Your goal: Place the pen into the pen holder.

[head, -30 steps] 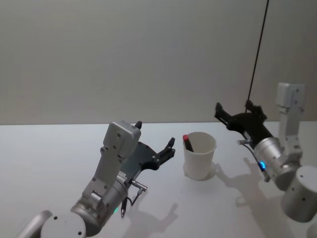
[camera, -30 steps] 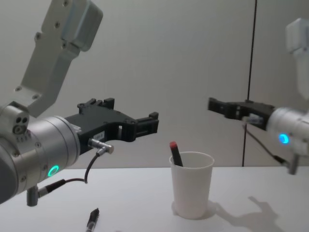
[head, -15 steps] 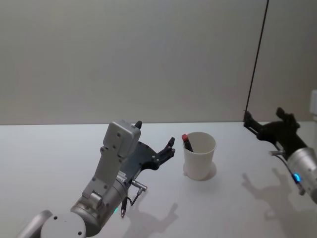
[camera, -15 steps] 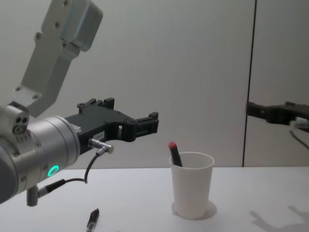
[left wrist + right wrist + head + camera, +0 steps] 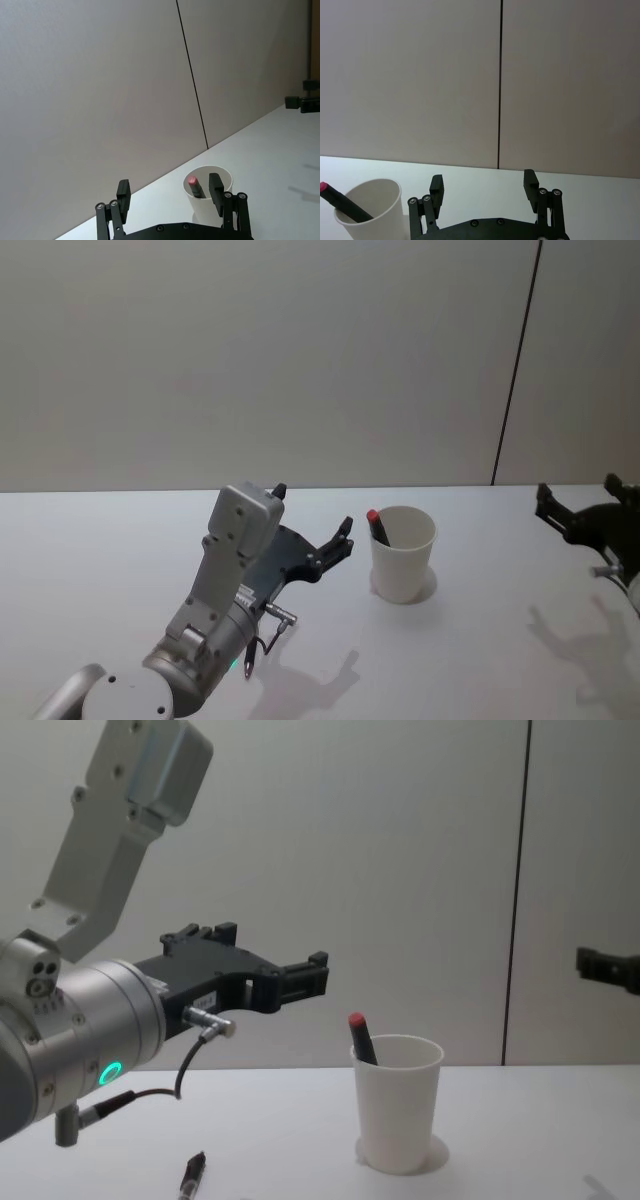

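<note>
Pen [image 5: 377,528]: dark barrel with a red cap, standing tilted inside the pen holder, its cap poking just above the rim on the side nearer the left gripper; neither gripper touches it.
Right gripper [image 5: 483,179]: fingers spread wide with nothing between them; it hangs above the table at the right edge of the head view, well apart from the cup.
Left gripper [image 5: 169,186]: fingers also spread wide and empty; raised above the table near the cup's left side and pointing toward it, without touching it.
Left arm: silver wrist with a green light ring and a looped cable, large in the chest view's lower left.
Pen holder [image 5: 403,560]: plain white tapered paper cup with a rolled rim, upright on the table between the two grippers, closer to the left one.
Table [image 5: 100,540]: pale, smooth surface; shadows of the arms fall on its near part.
Wall [image 5: 250,360]: plain grey behind the table.
Seam [image 5: 515,370]: thin dark line running down the wall, to the right of the cup.
</note>
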